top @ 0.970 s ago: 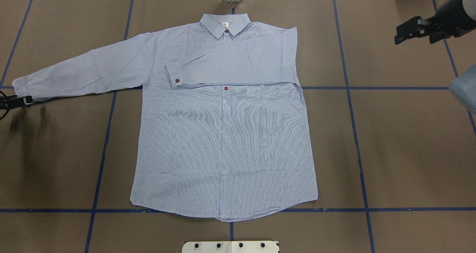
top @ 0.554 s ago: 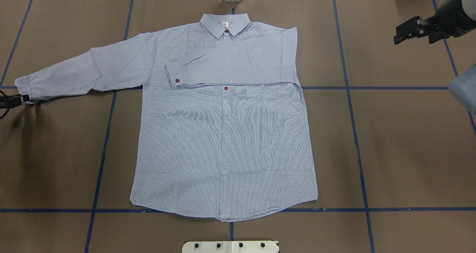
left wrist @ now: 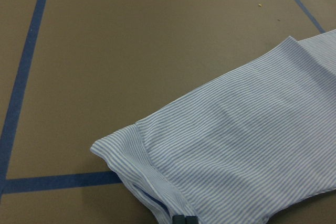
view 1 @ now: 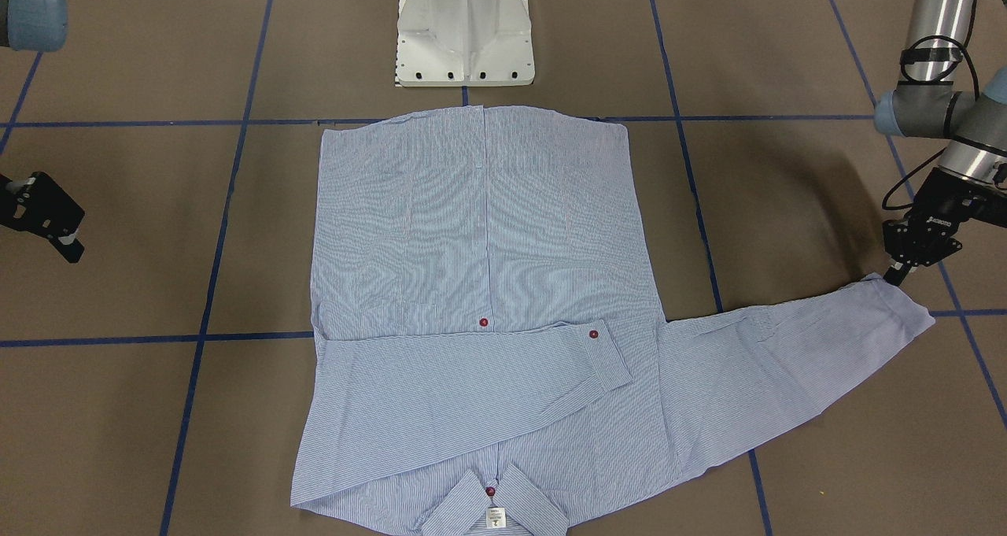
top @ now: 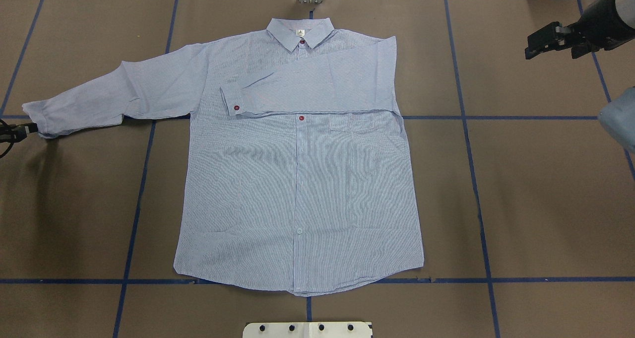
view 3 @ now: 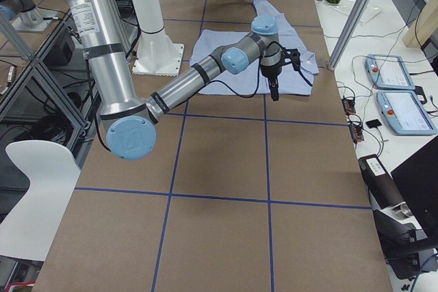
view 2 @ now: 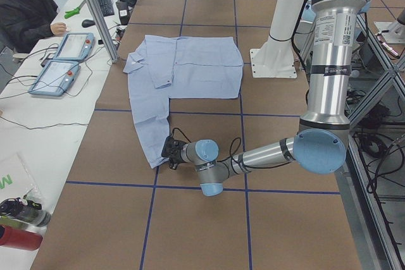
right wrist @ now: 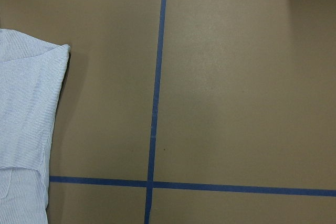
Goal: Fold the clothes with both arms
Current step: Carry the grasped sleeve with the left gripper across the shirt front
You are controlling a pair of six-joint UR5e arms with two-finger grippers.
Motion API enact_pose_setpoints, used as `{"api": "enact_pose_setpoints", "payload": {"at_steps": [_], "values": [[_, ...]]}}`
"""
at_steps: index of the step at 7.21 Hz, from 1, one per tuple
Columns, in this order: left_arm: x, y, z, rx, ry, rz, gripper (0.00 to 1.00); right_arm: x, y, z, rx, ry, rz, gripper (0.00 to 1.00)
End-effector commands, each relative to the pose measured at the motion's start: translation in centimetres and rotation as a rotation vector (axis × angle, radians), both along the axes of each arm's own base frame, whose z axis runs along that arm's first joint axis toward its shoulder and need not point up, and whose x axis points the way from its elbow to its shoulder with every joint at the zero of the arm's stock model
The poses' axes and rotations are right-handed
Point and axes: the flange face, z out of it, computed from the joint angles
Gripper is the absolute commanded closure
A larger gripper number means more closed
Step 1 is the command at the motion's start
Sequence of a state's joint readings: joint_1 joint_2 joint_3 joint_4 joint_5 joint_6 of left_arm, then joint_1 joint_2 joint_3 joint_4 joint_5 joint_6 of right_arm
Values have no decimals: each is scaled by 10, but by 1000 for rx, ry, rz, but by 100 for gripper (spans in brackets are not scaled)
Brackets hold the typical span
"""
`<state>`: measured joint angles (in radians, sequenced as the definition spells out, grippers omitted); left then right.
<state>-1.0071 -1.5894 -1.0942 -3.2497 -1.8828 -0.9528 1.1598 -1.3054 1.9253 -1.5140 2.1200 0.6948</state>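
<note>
the left gripper (view 1: 895, 275) is down at table level, its fingers drawn together and pinching the corner of a cuff (left wrist: 126, 156) of the shirt (top: 297, 189). in its own camera the dark fingertips sit right at the cuff's near edge, with the striped cloth running away from them. from this gripper the sleeve (view 1: 787, 363) stretches out toward the shirt's body, slightly rumpled near the pinch and flatter further off. the body lies well away from the gripper on the side toward the other arm, spread flat and front up on the brown table (top: 545, 179). the other sleeve (top: 317, 87) is folded across the chest, its cuff and red button pointing back toward the left gripper. the collar (top: 300, 30) lies at the end of the shirt farthest from the robot. the right gripper (top: 530, 54) hangs above the table, well apart from the shirt and touching no cloth. the nearest part of the shirt to it is the folded shoulder edge. its camera looks down on bare table, crossing blue tape lines (right wrist: 155, 103) and that edge of the shirt off to one side. i cannot tell how far its fingers are apart, and nothing is seen between them.
</note>
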Motion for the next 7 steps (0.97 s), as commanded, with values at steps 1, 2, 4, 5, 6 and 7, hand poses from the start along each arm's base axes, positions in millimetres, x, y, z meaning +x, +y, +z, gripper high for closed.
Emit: {"api": "enact_pose_setpoints", "payload": {"at_steps": [1,2,4,5,6,7], "values": [[-32,-11,-31,17,65,52,100,0,0,-1,-2,-2,3,0],[-39,-18,-57,7,85,85,100,0,0,2,-6,0,3,0],[-22,-56,-140,-6,88,84,100,-1,1,3,-9,0,3,0],[-14,-73,-187,-7,92,83,100,0,2,5,-13,2,3,0],[-4,-88,-231,-9,101,81,100,0,3,5,-12,0,2,0],[18,-100,-272,51,120,106,100,0,3,5,-13,0,3,0]]}}
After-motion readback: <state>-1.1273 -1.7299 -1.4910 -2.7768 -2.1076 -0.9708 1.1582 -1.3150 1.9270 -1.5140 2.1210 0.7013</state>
